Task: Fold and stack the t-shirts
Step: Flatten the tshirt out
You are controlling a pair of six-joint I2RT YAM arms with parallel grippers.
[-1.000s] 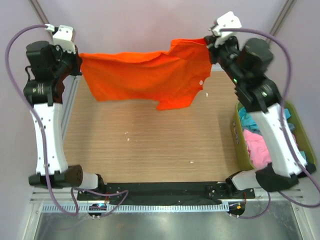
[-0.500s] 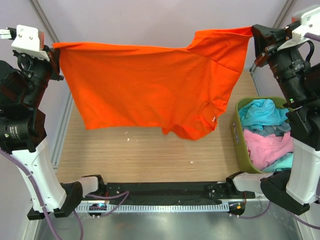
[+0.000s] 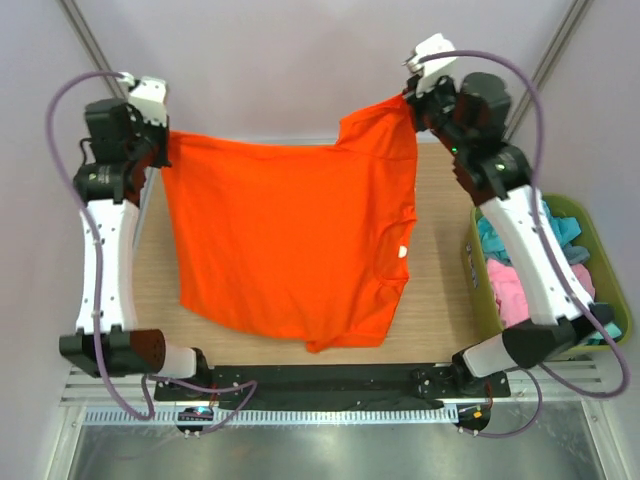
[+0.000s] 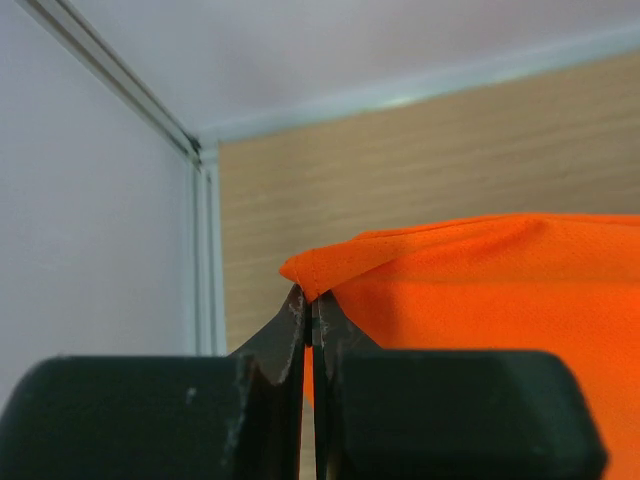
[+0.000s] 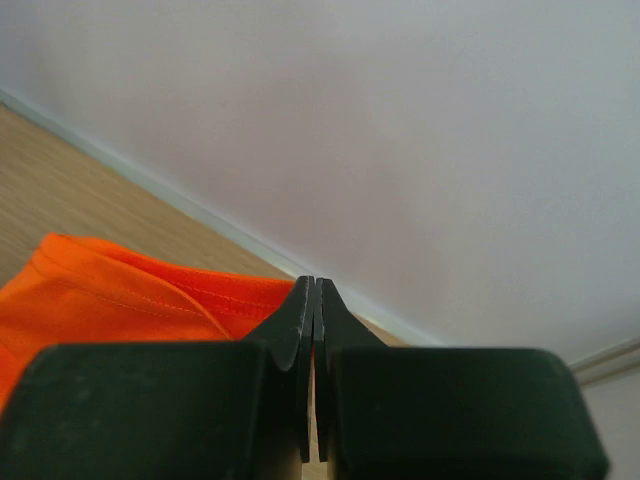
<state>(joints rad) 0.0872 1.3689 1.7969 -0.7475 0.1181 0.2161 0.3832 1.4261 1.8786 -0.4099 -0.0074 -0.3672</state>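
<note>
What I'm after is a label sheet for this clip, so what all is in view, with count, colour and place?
orange t-shirt: 1, bright orange, held by two far corners, draped over the table towards the near edge.
other t-shirts: count unclear, turquoise and pink, heaped in the bin, partly hidden.
bin: 1, olive green, right side of the table.
table: 1, light wood, under the shirt and bin.
left arm: 1, white and black, left side.
right arm: 1, white and black, right side, in front of the bin.
left end effector: 1, black, far left, shut on a shirt corner.
right end effector: 1, black, far right, shut on the other corner.
</note>
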